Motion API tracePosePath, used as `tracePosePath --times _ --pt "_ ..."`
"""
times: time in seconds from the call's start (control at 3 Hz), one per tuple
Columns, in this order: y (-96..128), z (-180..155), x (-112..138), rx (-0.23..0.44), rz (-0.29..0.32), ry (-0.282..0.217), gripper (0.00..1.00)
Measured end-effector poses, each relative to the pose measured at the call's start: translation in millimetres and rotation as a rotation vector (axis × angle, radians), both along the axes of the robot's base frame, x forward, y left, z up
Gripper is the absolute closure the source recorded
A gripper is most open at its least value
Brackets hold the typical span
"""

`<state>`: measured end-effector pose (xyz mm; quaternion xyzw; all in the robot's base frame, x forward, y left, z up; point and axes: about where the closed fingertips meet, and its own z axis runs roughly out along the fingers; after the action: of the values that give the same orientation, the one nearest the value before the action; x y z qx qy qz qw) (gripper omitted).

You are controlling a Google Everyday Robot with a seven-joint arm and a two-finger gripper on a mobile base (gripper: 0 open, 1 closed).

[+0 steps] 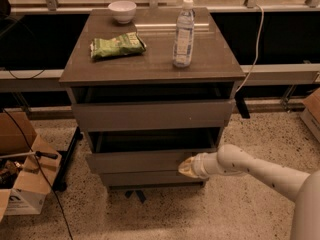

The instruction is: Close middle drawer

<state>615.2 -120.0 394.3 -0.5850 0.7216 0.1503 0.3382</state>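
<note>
There is a brown cabinet [150,66] with three drawers, one under the other. The middle drawer [135,161] sits second from the top of the cabinet. It sticks out a little way, and I can see a dark gap above its flat front. The top drawer [150,115] sticks out a bit too. The bottom drawer [145,179] is tucked in under the middle one.

The robot's white arm [250,169] reaches in from the right side of the cabinet. Its gripper [186,168] touches the front of the middle drawer, near the right end. I cannot tell if the gripper is clenched or let go.

On top of the cabinet are a white bowl [122,11] at the back, a green bag [117,46] on the left and a water bottle [183,34] standing up on the right. A cardboard box [25,184] sits on the floor left of the cabinet.
</note>
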Motion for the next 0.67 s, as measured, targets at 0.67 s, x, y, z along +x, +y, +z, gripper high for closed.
tracePosePath --times 0.67 --pt "-10 30 48 0.006 -0.039 -0.127 0.5"
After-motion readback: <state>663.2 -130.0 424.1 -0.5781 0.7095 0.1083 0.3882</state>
